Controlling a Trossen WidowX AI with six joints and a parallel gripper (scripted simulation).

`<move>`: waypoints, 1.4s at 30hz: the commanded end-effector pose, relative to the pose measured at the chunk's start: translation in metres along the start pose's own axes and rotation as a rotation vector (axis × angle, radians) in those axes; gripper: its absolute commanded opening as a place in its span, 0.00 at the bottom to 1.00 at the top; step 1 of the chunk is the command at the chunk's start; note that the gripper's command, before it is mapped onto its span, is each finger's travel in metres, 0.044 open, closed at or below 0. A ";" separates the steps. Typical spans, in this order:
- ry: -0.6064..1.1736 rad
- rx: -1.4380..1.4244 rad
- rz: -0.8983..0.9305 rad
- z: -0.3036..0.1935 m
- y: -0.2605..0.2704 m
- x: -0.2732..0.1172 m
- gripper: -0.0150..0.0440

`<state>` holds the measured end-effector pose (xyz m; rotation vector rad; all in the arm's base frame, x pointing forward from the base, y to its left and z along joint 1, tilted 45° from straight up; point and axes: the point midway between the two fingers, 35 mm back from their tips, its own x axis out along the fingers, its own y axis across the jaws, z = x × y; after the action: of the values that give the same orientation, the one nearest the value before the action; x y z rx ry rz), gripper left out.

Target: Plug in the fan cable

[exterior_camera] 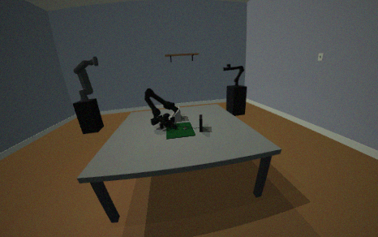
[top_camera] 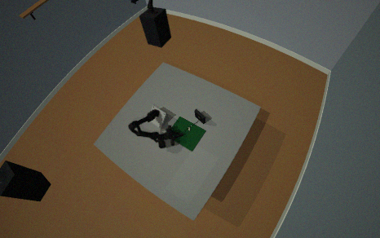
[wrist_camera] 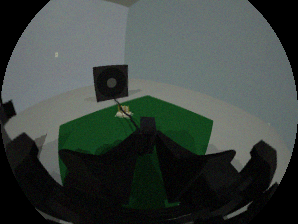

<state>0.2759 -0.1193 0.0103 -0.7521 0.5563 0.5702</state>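
Observation:
My gripper (wrist_camera: 147, 142) (top_camera: 181, 134) (exterior_camera: 175, 127) is shut on the dark plug (wrist_camera: 148, 123) of the fan's cable, low over the green board (wrist_camera: 187, 125) (top_camera: 194, 142) (exterior_camera: 180, 135). The black fan (wrist_camera: 111, 83) (top_camera: 200, 116) (exterior_camera: 200, 123) stands upright on the table beyond the board. Its thin dark cable (wrist_camera: 131, 119) runs across the board to the plug. Small cream-coloured parts (wrist_camera: 123, 112) (top_camera: 189, 129) sit on the board near the cable. I cannot make out the four-pin header, nor whether the plug touches the board; the fingers hide what is below it.
The board lies on a grey table (top_camera: 175, 85) (exterior_camera: 178, 156). A pale panel (top_camera: 161, 119) stands close beside the arm, behind the board in the exterior view. Two black pedestals (exterior_camera: 88, 116) (exterior_camera: 236, 100) with other arms stand on the floor, away from the table.

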 end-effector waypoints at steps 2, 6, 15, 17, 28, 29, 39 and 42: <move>0.001 0.002 0.000 0.000 0.000 0.000 0.25; 0.001 0.002 0.000 0.000 0.000 0.000 0.25; 0.001 0.002 0.000 0.000 0.000 0.000 0.25; 0.001 0.002 0.000 0.000 0.000 0.000 0.25; 0.001 0.002 0.000 0.000 0.000 0.000 0.25; 0.001 0.002 0.000 0.000 0.000 0.000 0.25; 0.000 0.000 0.000 0.000 0.000 0.000 0.49; 0.000 0.000 0.000 0.000 0.000 0.000 0.49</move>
<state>0.2759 -0.1192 0.0104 -0.7522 0.5562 0.5702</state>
